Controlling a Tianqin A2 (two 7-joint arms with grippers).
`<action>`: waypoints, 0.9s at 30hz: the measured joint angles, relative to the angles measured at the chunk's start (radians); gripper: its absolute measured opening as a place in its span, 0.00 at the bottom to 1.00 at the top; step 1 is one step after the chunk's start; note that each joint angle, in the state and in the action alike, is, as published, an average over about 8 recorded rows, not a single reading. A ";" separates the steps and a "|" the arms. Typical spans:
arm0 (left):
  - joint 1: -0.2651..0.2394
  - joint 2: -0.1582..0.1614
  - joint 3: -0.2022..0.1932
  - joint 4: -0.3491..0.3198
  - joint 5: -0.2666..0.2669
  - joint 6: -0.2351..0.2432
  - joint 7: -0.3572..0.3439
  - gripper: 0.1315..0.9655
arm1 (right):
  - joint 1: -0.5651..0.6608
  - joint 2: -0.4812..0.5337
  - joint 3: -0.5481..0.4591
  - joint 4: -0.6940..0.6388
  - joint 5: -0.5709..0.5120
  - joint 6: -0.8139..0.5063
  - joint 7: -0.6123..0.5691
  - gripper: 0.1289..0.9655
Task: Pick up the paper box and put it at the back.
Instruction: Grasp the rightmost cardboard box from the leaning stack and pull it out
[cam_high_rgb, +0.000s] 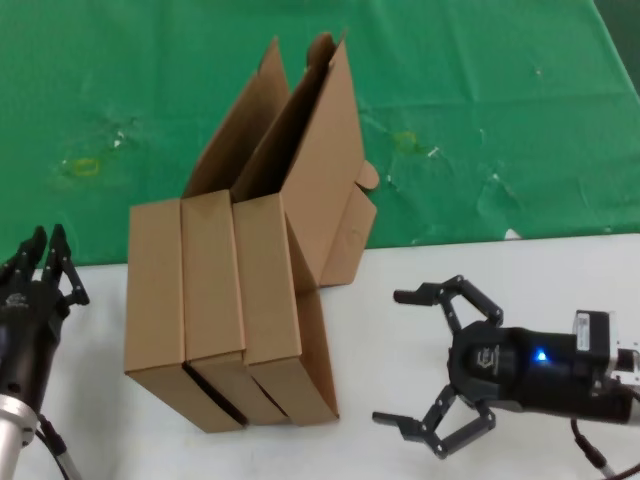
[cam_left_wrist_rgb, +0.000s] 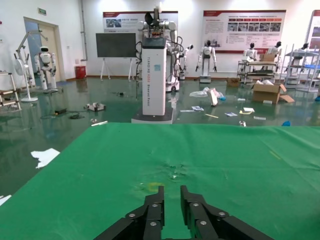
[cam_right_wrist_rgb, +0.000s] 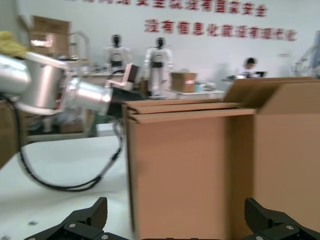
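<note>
Three alike brown cardboard boxes stand on edge side by side on the white tabletop, lids open and leaning back over the green cloth. The right-hand paper box is nearest my right gripper, which is open, empty and points at it from a short way to the right. In the right wrist view that box fills the span between the wide-open jaws of the right gripper. My left gripper is parked left of the boxes, nearly shut and empty; the left wrist view shows the left gripper over the green cloth.
The middle box presses against the right-hand one, and the left box against the middle one. The raised lids and a side flap overhang the cloth's front edge. The cloth carries yellowish stains and white flecks.
</note>
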 joint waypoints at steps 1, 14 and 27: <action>0.000 0.000 0.000 0.000 0.000 0.000 0.000 0.18 | 0.015 -0.006 -0.004 -0.009 -0.017 -0.022 0.003 1.00; 0.000 0.000 0.000 0.000 0.000 0.000 0.000 0.03 | 0.111 -0.134 -0.025 -0.082 -0.177 -0.132 0.033 1.00; 0.000 0.000 0.000 0.000 0.000 0.000 0.000 0.02 | 0.167 -0.226 -0.001 -0.195 -0.248 -0.185 0.022 1.00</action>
